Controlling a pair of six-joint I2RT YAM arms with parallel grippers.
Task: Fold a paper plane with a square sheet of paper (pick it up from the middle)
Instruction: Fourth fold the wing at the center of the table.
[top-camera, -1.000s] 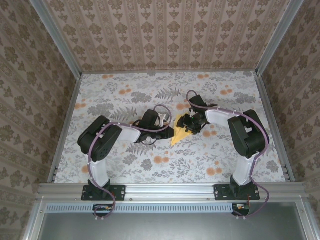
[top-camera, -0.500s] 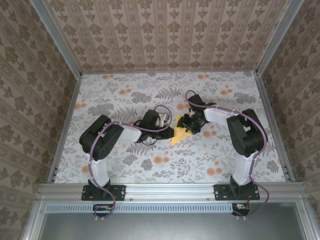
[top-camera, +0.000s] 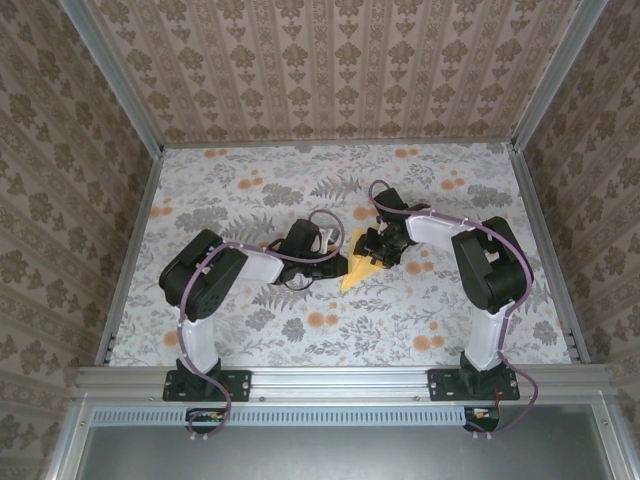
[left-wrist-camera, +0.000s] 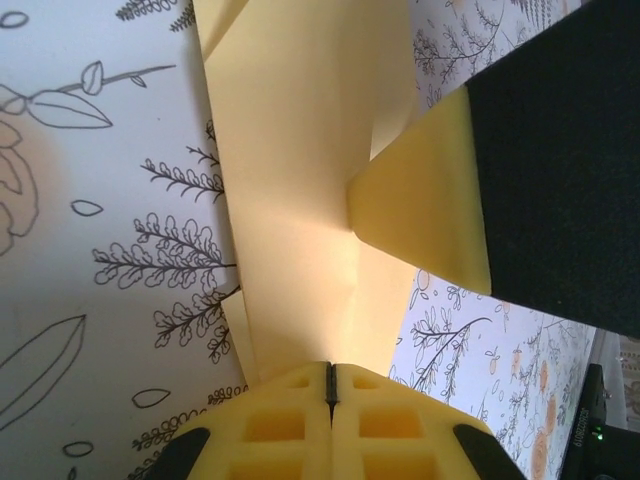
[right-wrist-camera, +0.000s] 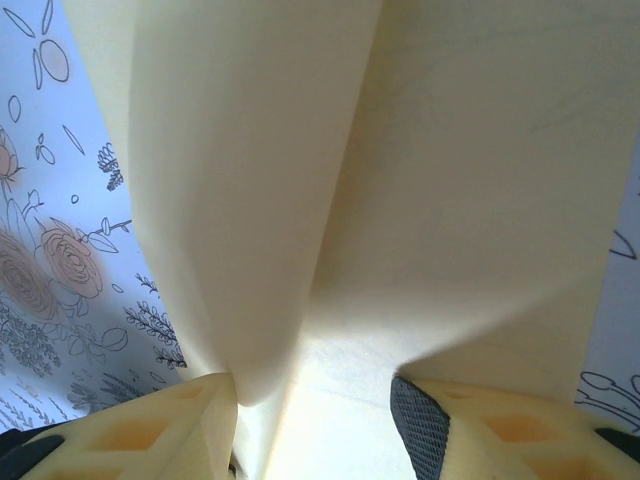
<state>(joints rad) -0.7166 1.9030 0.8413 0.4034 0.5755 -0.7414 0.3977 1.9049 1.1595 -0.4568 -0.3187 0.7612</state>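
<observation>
The square sheet of paper (top-camera: 352, 275) is plain yellow and folded into a pointed wedge, lying mid-table between both grippers. My left gripper (top-camera: 340, 264) comes at it from the left. In the left wrist view this gripper (left-wrist-camera: 331, 372) is shut, its jaws pressed together on the near edge of the paper (left-wrist-camera: 300, 180), where a crease runs up from them. My right gripper (top-camera: 372, 255) reaches in from the right. Its jaws (right-wrist-camera: 315, 400) stand apart, astride a raised fold of the paper (right-wrist-camera: 450, 150). One of its fingertips (left-wrist-camera: 425, 215) rests on the sheet.
The floral tablecloth (top-camera: 250, 190) covers the table, with metal rails (top-camera: 130, 250) along the left and right (top-camera: 545, 250). Patterned walls enclose three sides. Both arms crowd the table's middle.
The right arm's upper part has shifted slightly left. The paper and both grippers stay where they were.
</observation>
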